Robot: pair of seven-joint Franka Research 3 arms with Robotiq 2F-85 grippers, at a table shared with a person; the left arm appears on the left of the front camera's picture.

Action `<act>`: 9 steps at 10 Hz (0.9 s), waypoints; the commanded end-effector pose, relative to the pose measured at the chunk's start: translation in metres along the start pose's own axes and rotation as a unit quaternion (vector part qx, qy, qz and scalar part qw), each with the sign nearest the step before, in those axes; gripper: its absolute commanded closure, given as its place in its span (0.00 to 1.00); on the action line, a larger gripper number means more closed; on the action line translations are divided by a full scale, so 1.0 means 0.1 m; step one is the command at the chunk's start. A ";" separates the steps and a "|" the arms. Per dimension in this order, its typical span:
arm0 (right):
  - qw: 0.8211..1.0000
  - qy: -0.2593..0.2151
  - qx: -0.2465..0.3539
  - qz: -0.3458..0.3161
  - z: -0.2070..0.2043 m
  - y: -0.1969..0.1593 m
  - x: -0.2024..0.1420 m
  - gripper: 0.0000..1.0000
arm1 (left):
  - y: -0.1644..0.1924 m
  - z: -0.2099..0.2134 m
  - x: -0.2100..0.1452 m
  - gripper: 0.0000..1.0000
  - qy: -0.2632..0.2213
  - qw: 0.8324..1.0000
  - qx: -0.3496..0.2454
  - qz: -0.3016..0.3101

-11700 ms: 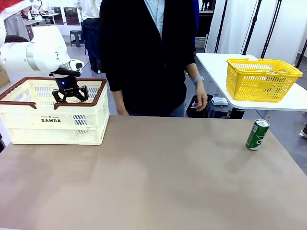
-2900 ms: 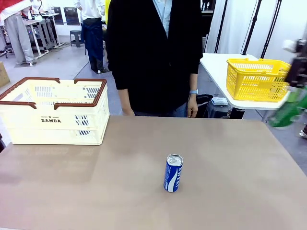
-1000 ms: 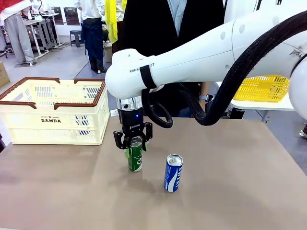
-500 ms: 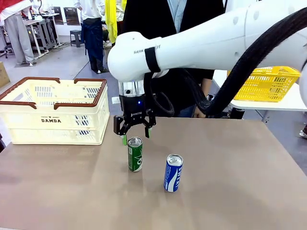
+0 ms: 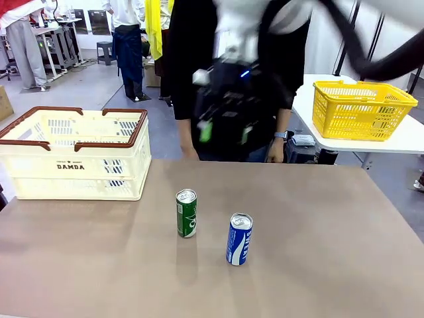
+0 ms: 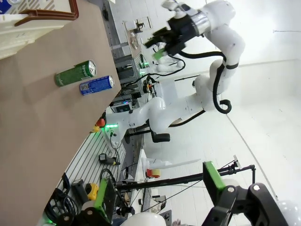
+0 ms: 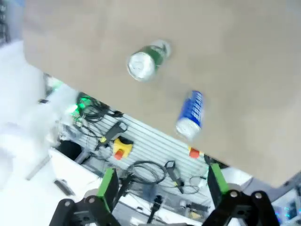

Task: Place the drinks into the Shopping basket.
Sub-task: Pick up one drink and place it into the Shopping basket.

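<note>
Two drinks stand upright on the brown table: a dark green can and, to its right and nearer me, a blue can. The cream Shopping basket with its brown rim sits at the table's left. My right gripper is blurred, high above the table's far edge, and open with nothing in it. Its wrist view looks down on the green can and the blue can beyond the open gripper. My left gripper is open and holds nothing. Far beyond it lie both cans and a corner of the basket.
A person in a dark jacket stands at the far edge behind my right gripper. A yellow mesh basket sits on a white side table at the right. The table around the cans is bare.
My right gripper has lifted off the green can and swung up and to the right. The green can stays standing where it was set. The blue can has not moved.
</note>
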State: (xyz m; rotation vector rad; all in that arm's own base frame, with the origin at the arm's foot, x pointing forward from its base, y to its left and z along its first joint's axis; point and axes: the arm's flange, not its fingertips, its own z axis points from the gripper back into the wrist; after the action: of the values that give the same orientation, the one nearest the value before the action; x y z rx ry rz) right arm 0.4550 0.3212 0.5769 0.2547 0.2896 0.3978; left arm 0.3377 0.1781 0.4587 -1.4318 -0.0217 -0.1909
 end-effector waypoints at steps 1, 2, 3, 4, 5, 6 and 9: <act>0.991 -0.054 0.106 -0.066 0.50 -1.21 -0.67 0.00 | -0.02 -0.01 -0.02 0.00 0.004 1.000 0.006 0.005; 0.979 -0.075 0.156 -0.110 0.77 -1.81 -0.90 0.00 | -0.02 -0.01 -0.02 0.00 0.004 1.000 0.006 0.005; 0.967 -0.088 0.209 -0.117 0.93 -2.40 -1.13 0.00 | -0.02 -0.01 -0.02 0.00 0.004 1.000 0.006 0.005; 0.951 -0.083 0.273 -0.117 0.99 -2.98 -1.34 0.00 | -0.02 -0.01 -0.02 0.00 0.004 1.000 0.006 0.005; 0.924 -0.085 0.358 -0.102 0.94 -3.59 -1.59 0.00 | -0.02 -0.01 -0.02 0.00 0.004 1.000 0.006 0.005; 0.898 -0.091 0.423 -0.077 0.76 -4.08 -1.80 0.00 | -0.02 -0.01 -0.02 0.00 0.004 1.000 0.006 0.005; 0.830 -0.154 0.534 -0.044 -0.17 -5.14 -2.21 0.00 | -0.02 -0.01 -0.02 0.00 0.004 1.000 0.006 0.005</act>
State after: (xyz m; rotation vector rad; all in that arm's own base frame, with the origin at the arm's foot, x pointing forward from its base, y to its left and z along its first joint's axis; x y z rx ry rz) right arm 0.4235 -0.2252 0.4745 1.3182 0.2020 0.0240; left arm 0.3376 0.1782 0.4587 -1.4312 -0.0216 -0.1904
